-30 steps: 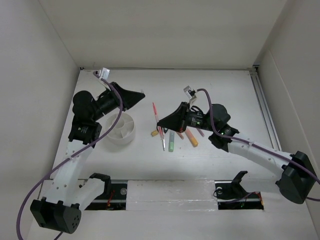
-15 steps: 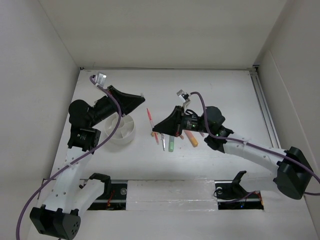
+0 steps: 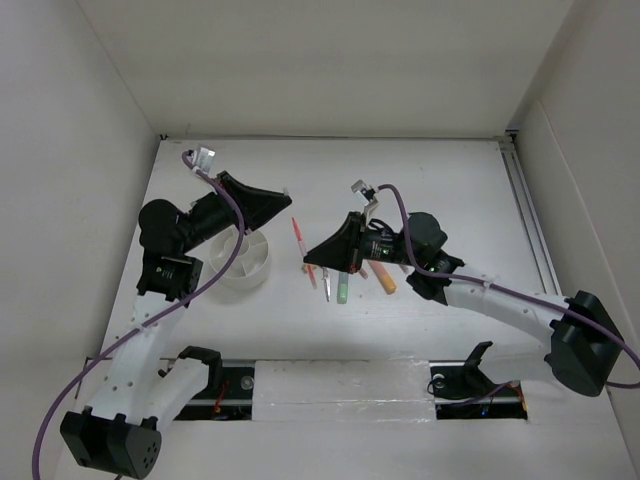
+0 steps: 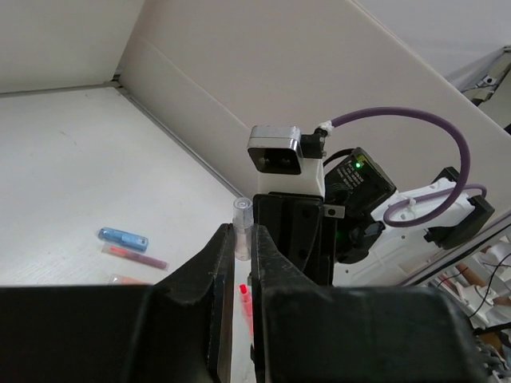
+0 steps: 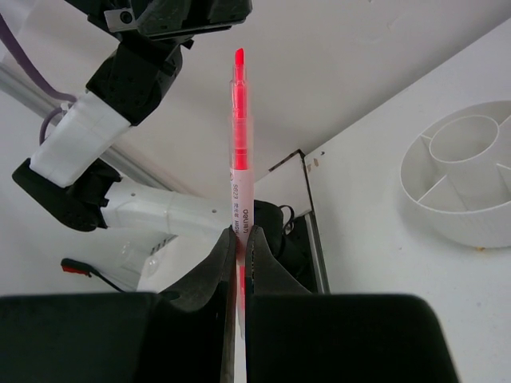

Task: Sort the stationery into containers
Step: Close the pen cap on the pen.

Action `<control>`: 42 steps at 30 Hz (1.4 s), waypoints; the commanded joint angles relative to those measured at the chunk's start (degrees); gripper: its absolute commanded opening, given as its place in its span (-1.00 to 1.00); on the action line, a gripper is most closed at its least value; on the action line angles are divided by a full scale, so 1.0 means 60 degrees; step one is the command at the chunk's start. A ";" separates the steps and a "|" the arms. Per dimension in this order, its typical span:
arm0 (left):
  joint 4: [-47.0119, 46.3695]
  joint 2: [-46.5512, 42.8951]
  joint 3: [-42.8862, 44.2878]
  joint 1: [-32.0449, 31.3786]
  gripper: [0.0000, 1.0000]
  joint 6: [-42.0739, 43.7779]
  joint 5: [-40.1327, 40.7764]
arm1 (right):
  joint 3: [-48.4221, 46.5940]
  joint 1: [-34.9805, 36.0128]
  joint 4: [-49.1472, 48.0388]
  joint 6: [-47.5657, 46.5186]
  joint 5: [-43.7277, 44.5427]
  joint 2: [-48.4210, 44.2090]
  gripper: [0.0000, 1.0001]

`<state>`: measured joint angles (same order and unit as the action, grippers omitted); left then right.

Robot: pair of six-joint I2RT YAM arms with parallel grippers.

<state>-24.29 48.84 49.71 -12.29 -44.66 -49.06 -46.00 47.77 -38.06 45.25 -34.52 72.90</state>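
My right gripper (image 3: 310,257) is shut on a thin red pen (image 3: 297,237) and holds it above the table, bare tip toward my left gripper (image 3: 285,192). In the right wrist view the pen (image 5: 238,136) stands straight out from the shut jaws (image 5: 239,235). My left gripper (image 4: 242,237) is shut on a small clear cap (image 4: 242,226), with the pen's red tip (image 4: 244,297) just below it. The round white divided tub (image 3: 243,260) sits under the left arm and shows in the right wrist view (image 5: 463,171). I can make out the scissors' blade under my right gripper.
A green marker (image 3: 343,291), an orange marker (image 3: 384,279) and a thin pen (image 3: 326,287) lie under and beside my right arm. A blue marker (image 4: 124,238) and a pink pen (image 4: 134,256) lie on the table behind. White walls enclose the table.
My right gripper has moved left with the red pen, bringing its tip closer to my left gripper. The left arm has shifted slightly; in the last half second almost nothing moves.
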 commanded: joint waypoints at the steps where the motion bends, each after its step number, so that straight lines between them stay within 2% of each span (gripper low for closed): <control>1: -0.0624 -0.0039 -0.0039 0.0028 -1.00 0.0017 -0.0290 | -0.0405 0.0125 -0.0834 -0.0321 -0.0106 -0.0022 -1.00; 10: -0.0316 -0.0039 -0.0039 0.0028 -1.00 0.0120 -0.0100 | -0.0581 0.0125 -0.0936 -0.0497 -0.0106 0.0066 -1.00; 34: -0.0404 0.0136 -0.0039 0.0028 -1.00 0.0032 -0.0598 | -0.0844 0.0125 -0.0848 -0.0863 0.0349 0.0344 -1.00; 42: -0.0184 0.0049 0.0152 0.0028 -1.00 0.0135 -0.0057 | -0.0757 0.0125 -0.0746 -0.0965 0.0466 0.0139 -1.00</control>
<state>-23.07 50.17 49.23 -12.29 -44.62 -50.35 -48.36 48.10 -39.44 40.71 -32.42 75.24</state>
